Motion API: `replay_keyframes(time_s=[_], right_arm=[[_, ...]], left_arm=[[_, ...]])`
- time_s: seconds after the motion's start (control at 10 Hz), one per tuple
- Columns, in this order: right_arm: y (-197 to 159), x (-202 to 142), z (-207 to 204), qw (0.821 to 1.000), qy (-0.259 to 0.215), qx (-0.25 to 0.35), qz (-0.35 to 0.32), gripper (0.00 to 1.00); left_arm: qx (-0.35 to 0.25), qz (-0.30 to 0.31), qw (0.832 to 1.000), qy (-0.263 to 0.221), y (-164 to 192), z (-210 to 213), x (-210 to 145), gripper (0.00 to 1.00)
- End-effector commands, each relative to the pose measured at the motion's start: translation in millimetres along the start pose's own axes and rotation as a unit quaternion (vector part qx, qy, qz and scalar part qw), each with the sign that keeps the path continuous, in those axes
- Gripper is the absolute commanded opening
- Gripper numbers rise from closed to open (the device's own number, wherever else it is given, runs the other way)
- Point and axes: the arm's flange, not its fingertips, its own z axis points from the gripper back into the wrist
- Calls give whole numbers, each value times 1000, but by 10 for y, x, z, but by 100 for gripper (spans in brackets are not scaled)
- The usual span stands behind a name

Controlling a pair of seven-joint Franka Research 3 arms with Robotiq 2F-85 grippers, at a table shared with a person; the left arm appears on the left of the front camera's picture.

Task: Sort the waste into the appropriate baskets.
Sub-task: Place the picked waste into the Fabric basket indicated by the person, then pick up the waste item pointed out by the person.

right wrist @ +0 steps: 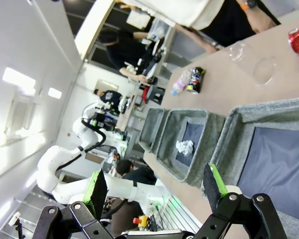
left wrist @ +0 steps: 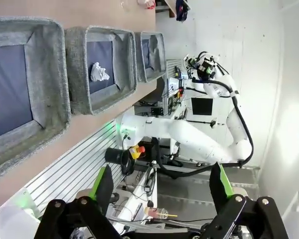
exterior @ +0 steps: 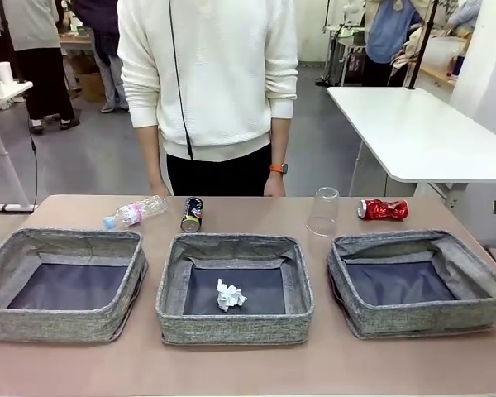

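Observation:
Three grey baskets stand in a row in the front view: left (exterior: 58, 322), middle (exterior: 231, 327), right (exterior: 422, 318). A crumpled paper ball (exterior: 230, 295) lies in the middle one. Behind them on the table lie a clear bottle (exterior: 135, 212), a dark can (exterior: 192, 214) and a crushed red can (exterior: 383, 209); a clear cup (exterior: 323, 212) stands upside down. My left gripper (left wrist: 162, 191) is open and empty, off the table's near edge. My right gripper (right wrist: 157, 191) is open and empty off the table's near edge, in front of the right basket (right wrist: 269, 112). The paper ball (right wrist: 185, 147) shows there too.
A person in a white sweater (exterior: 207, 74) stands at the far edge, hands resting at the table edge behind the cans. A white table (exterior: 422, 132) stands at the back right. Bare tabletop (exterior: 248, 364) runs in front of the baskets.

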Motion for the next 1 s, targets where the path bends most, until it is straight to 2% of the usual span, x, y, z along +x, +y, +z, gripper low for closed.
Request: replay_keyframes(time_s=[0.0, 0.9], right_arm=[[5, 24, -12, 1000, -8, 8, 13, 100], [5, 24, -12, 1000, -8, 8, 13, 100]], left_arm=[[3, -4, 1000, 5, -7, 41, -52, 100], [3, -4, 1000, 5, -7, 41, -52, 100]])
